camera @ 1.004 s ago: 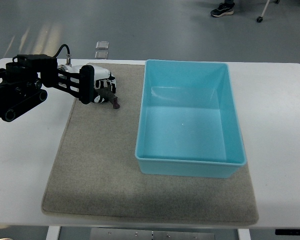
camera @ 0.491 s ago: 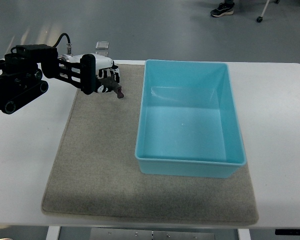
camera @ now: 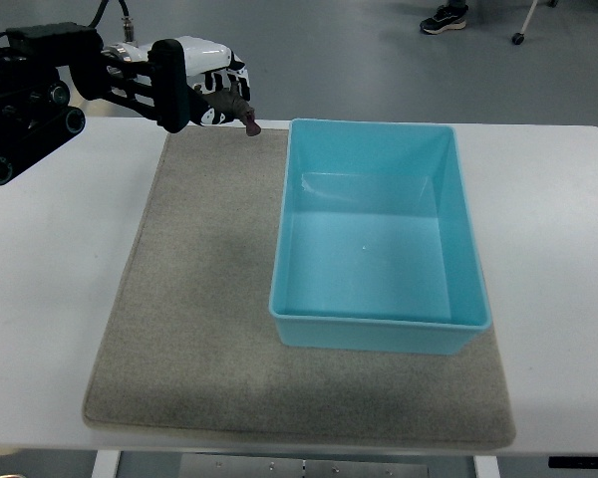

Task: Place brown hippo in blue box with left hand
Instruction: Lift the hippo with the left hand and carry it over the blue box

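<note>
Hippo lifted, carried toward the box

In the upper left of the frame the left robot hand (camera: 217,92) grasps the hippo (camera: 237,106), its fingers closed around the brown toy, with one small part sticking out below. It hangs above the far edge of the mat (camera: 199,299), just beside the upper left corner of the box (camera: 379,319), which is empty on the bench (camera: 558,249). To do this step well, I think the hand should go right until it is clearly over the box floor, come lower, and only then release, so the toy does not hit the rim.
</note>
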